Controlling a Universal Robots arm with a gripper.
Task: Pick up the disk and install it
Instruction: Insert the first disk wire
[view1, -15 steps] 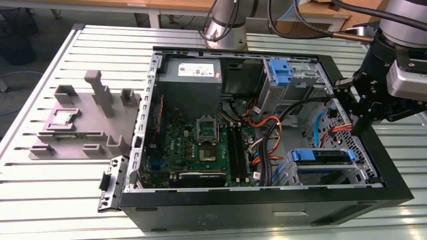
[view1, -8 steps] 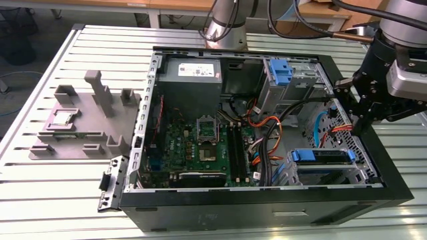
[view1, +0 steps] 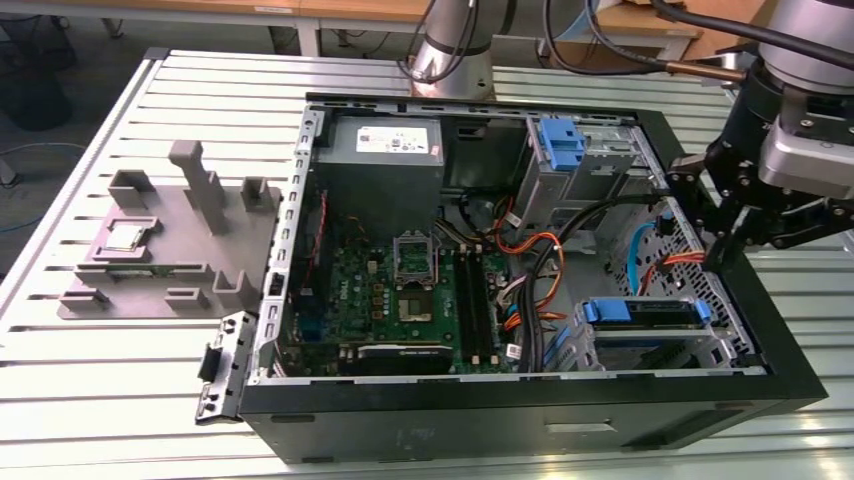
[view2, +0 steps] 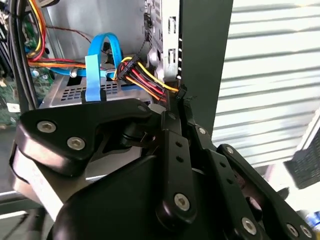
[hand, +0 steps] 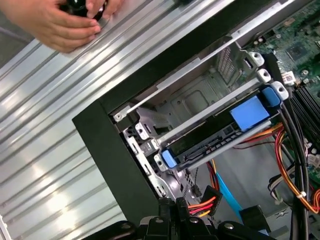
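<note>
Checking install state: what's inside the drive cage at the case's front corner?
The drive cage holds the disk, its blue rails showing in the first wrist view. Its connector end faces out of the cage. The gripper hovers over the case wall, holding the orange-red cable bundle.

open black PC case (hand: 107, 150) on ribbed metal table (hand: 55, 165), disk (hand: 220, 137) with blue rails seated in drive cage – a person's hand (hand: 55, 22) at 11 o'clock, gripper (hand: 175, 220) linkage at 6 o'clock, orange-red cable bundle (hand: 210, 202) in its grip
</note>
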